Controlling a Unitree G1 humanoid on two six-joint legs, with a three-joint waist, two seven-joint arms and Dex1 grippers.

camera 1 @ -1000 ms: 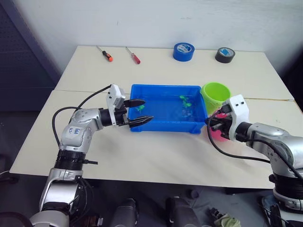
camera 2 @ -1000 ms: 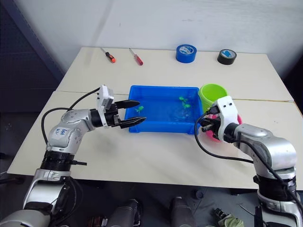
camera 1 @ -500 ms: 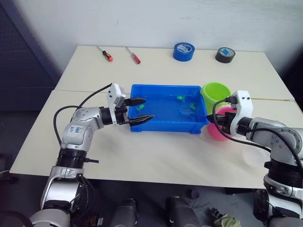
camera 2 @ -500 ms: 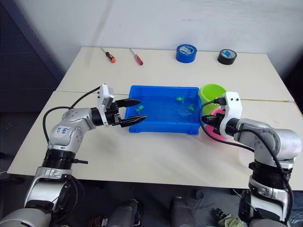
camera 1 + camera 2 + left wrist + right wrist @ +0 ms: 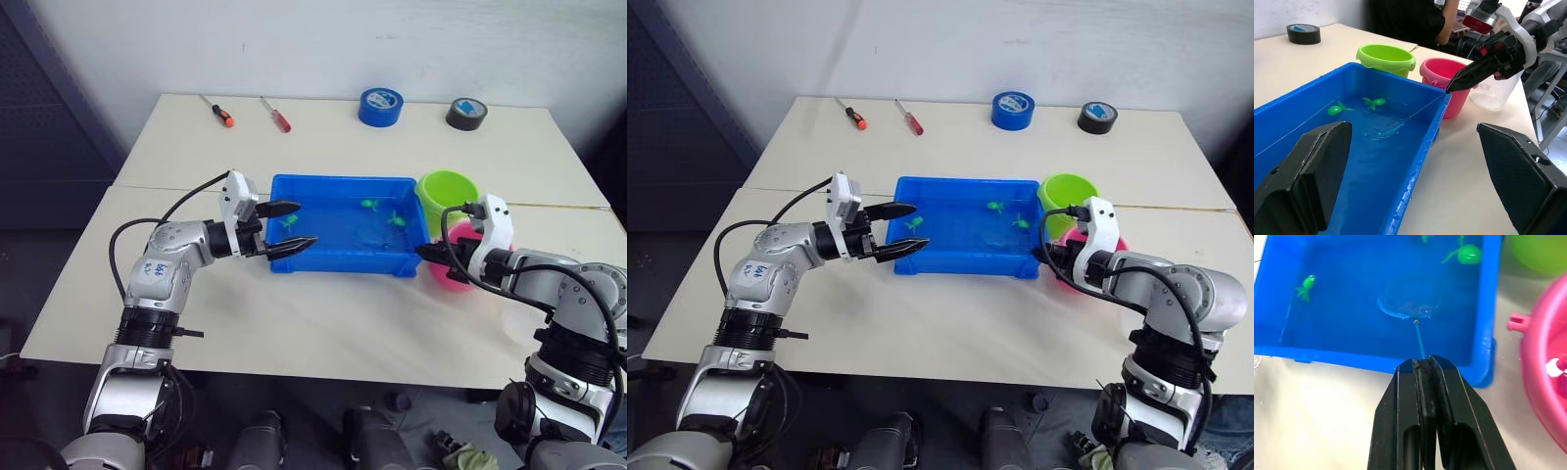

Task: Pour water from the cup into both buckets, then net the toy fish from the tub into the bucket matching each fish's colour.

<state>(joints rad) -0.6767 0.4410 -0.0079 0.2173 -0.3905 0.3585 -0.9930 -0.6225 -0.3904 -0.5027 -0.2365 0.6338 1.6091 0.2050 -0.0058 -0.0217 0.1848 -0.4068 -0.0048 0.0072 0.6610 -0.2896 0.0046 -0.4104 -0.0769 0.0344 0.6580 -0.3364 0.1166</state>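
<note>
The net [image 5: 1409, 303] was held by its stick in the closed right gripper [image 5: 1422, 363], hoop dipped in the blue tub [image 5: 333, 257] toward green fish [image 5: 1467, 254] at 1 o'clock. The left gripper [image 5: 286, 228], wide open and empty, was kept at the tub's end, probably for steadying.

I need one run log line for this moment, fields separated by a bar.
right hand shut on net | hoop in tub water near green fish | left hand open at tub

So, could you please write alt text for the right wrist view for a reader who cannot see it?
The right claw, shut on the net's thin handle, holds the round blue hoop net under the water in the blue tub. Green toy fish float near the net, and the pink bucket stands just outside the tub.
</note>
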